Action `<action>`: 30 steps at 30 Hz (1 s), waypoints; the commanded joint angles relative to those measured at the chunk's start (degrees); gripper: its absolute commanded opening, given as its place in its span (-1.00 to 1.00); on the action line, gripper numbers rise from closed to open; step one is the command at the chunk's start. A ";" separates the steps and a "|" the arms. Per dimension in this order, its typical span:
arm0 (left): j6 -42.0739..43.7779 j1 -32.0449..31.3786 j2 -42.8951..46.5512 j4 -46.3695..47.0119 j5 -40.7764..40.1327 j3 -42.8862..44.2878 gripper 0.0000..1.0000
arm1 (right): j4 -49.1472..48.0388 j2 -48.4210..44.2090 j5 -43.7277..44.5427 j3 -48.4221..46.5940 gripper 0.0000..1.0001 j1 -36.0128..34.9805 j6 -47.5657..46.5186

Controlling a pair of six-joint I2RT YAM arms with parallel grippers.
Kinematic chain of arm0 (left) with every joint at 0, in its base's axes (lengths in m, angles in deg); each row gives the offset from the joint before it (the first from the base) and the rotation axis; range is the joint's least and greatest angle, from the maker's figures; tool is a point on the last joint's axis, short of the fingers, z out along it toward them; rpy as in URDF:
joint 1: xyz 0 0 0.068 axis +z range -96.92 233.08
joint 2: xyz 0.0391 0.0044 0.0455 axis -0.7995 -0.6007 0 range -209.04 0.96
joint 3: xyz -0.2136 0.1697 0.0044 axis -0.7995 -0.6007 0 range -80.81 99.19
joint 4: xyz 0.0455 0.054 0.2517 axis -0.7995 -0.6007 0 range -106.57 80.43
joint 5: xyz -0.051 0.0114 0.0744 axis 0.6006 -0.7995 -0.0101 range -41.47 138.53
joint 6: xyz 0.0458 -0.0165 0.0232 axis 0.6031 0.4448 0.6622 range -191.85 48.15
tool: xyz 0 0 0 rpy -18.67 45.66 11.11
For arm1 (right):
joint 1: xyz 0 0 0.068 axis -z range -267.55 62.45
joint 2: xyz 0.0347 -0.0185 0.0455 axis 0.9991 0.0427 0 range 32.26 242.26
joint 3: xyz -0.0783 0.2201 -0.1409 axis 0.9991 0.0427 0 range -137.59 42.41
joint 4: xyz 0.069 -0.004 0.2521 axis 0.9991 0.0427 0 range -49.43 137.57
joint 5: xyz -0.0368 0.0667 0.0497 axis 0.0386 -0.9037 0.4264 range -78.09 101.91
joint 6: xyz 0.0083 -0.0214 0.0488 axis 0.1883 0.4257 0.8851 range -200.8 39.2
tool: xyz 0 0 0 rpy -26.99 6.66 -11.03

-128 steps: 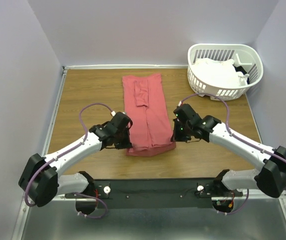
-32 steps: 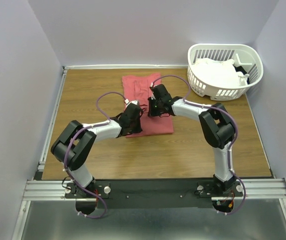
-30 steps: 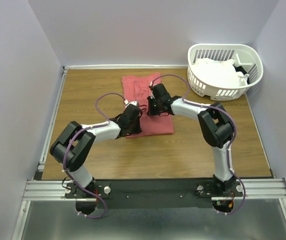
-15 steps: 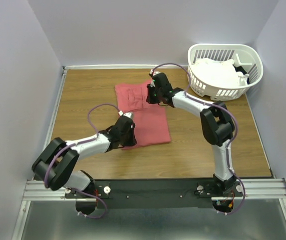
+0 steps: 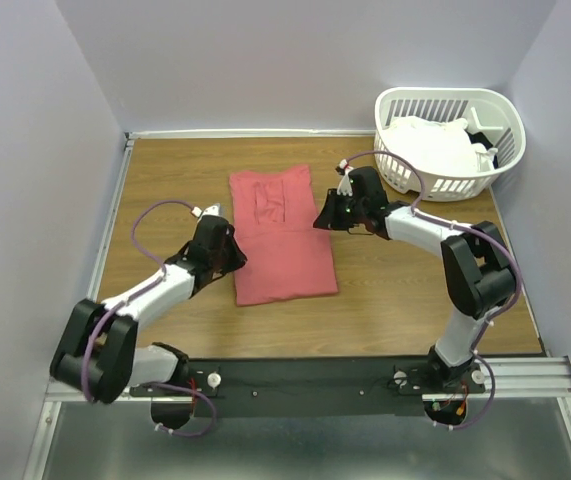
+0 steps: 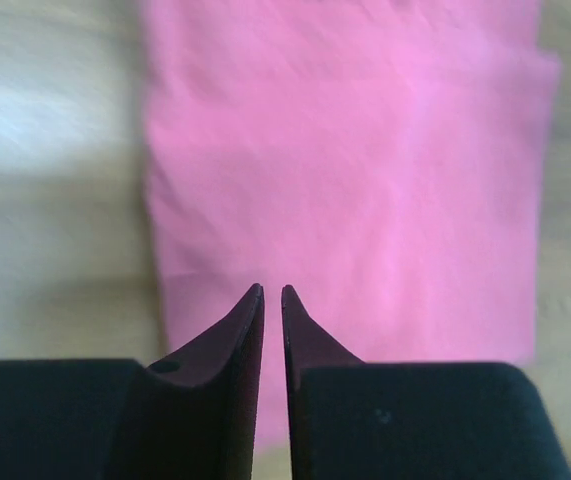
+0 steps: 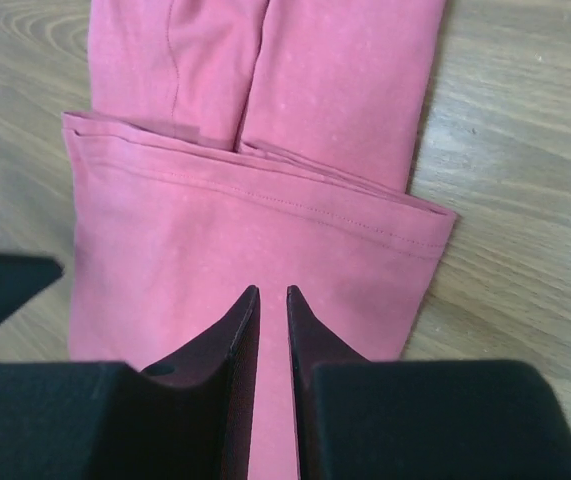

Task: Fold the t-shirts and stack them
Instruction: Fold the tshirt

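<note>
The coral-red t-shirt (image 5: 283,250) lies folded flat on the wooden table, its hem layer folded over the part with the tucked sleeves. It fills the left wrist view (image 6: 365,150) and the right wrist view (image 7: 265,210). My left gripper (image 5: 235,257) is at the shirt's left edge, jaws shut and empty (image 6: 272,290). My right gripper (image 5: 322,218) is at the shirt's right edge, jaws shut and empty (image 7: 271,290). The white t-shirts (image 5: 427,147) lie bunched in the basket.
The white slatted laundry basket (image 5: 452,182) stands at the table's back right corner. Purple walls close in the back and both sides. The black rail with the arm bases (image 5: 315,380) runs along the near edge.
Both grippers have come off the red shirt and drawn back to its left and right edges. The shirt has shifted left and toward the near edge.
</note>
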 commanded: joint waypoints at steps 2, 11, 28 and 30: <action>2.25 4.35 -12.75 6.18 -0.12 7.21 -0.66 | -6.57 1.87 -7.68 1.69 -0.53 0.74 2.69; 1.80 8.31 -20.96 5.31 -1.61 15.94 -0.59 | -7.80 1.88 -11.36 4.32 -0.53 1.62 3.04; -4.69 -3.11 1.91 -4.45 6.65 -6.73 -0.56 | -22.38 -3.68 -28.52 31.65 -0.47 3.03 12.01; -5.48 -3.20 0.41 -2.52 7.96 -8.05 -0.60 | -25.29 -0.08 -28.43 33.50 -0.49 5.74 14.03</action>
